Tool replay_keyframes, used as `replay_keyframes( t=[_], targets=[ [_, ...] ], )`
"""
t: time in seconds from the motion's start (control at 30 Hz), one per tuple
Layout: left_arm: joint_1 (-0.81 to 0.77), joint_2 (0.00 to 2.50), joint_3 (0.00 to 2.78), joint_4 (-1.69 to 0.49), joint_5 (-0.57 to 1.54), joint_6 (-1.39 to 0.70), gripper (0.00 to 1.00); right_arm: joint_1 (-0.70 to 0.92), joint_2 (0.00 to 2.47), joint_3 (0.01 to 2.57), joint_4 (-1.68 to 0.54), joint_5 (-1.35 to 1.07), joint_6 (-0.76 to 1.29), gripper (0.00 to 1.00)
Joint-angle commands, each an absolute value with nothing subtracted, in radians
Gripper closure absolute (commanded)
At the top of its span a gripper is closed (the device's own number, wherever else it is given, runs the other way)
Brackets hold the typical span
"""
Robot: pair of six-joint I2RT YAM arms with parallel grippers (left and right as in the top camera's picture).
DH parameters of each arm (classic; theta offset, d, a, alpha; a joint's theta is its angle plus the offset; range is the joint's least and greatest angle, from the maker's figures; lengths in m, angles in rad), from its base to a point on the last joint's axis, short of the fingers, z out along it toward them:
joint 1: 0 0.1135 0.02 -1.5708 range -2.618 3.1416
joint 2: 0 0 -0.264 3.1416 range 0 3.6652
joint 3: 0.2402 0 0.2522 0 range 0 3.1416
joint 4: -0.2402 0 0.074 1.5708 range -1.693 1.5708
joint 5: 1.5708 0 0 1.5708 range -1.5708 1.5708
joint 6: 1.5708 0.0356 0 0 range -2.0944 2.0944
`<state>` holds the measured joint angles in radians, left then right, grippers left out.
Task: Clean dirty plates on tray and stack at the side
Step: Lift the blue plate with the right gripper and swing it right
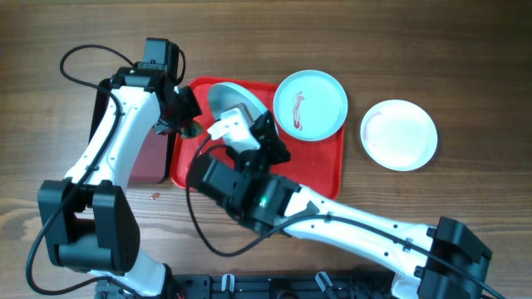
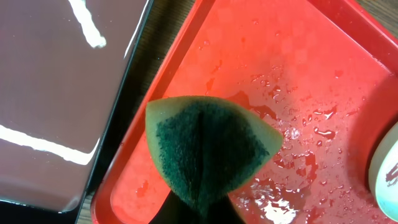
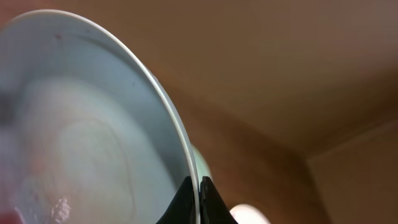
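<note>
Plate tilted, rim between right pincer tips

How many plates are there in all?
3. A smeared turquoise plate lies on the red tray; a white plate sits on the table right of it; a third plate is held tilted in the right arm's jaws. None seems hidden.

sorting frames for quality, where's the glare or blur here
Left wrist: white glare streaks on the maroon tray, wet glints on the red tray, sponge in focus. Right wrist: held plate blurred up close. Overhead: sharp, evenly lit.
</note>
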<state>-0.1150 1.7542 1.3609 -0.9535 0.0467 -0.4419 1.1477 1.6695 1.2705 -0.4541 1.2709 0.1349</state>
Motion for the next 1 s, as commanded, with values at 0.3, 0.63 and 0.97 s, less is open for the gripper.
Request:
replay_keyframes(
  t=[0.3,0.63,0.97],
  targets=[
    [-0.116,1.751,1.354,-0.951,0.060,-0.423,0.96,1.182,1.652,1.279,-0.236,1.520,-0.187,0.96],
    [-0.116,1.751,1.354,-0.951,0.060,-0.423,0.96,1.182,1.652,1.269,-0.237,1.478,-0.176,0.96],
    [-0.116,1.751,1.354,-0.951,0.060,-0.423,0.96,1.179,1.651,1.242,-0.385,1.245,0.062,0.96]
  ],
)
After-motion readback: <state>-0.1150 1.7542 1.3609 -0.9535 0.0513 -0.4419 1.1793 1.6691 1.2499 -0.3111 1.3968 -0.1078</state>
